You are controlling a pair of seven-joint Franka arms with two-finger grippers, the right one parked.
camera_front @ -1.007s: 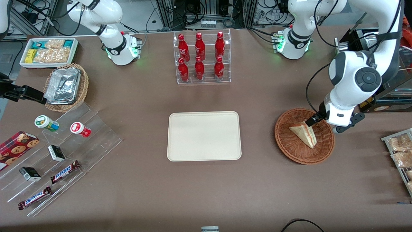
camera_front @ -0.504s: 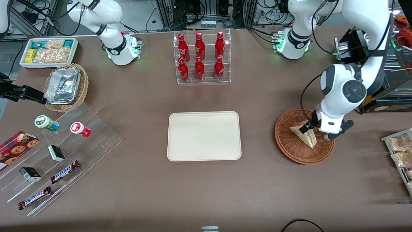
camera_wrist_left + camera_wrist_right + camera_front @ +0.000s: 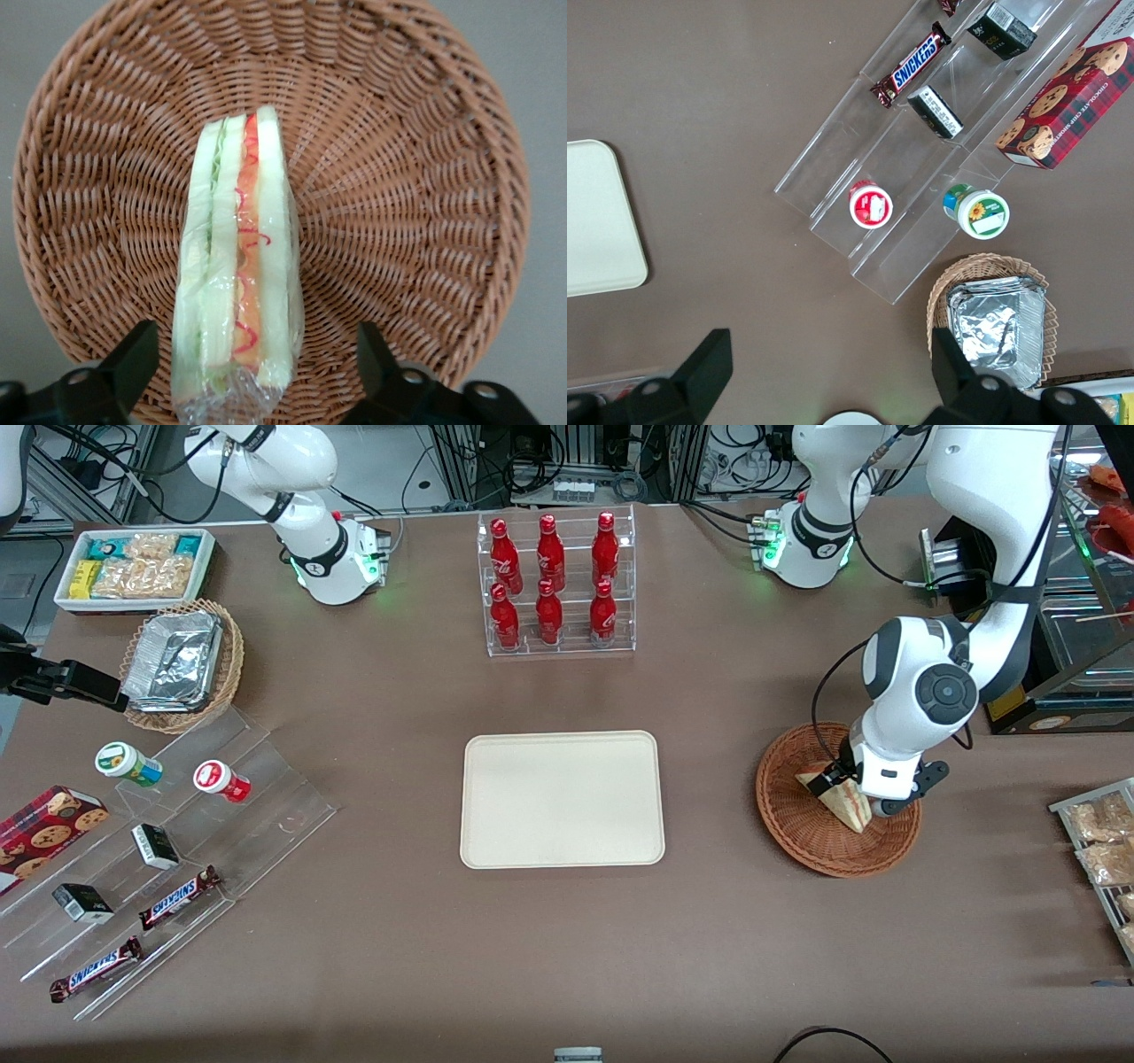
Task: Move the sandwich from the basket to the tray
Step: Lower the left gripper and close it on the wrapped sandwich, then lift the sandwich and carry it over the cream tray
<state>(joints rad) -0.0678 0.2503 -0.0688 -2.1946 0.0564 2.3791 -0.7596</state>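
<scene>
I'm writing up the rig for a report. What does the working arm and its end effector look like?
The left arm is glossy white with dark grey round joint caps, and a black cable loops alongside it. Its end effector has two black fingers.

the basket point(image 3: 425, 177) is reddish-brown wicker w/ a woven pattern of rings and radial ribs. the sandwich point(image 3: 237, 283) in it has white bread, pale green and red-orange layers in stripes along the cut edge, w/ a thin red wavy line, under a clear shiny wrap. the gripper point(image 3: 248, 376), above the sandwich in the basket, has black fingers point(image 3: 133, 363); the arm point(image 3: 921, 691) is white w/ grey joints. the tray point(image 3: 562, 798) is plain cream, no pattern. the table point(image 3: 567, 957) is dull brown. the bottles point(image 3: 549, 576) in the clear rack are red w/ white script.
</scene>
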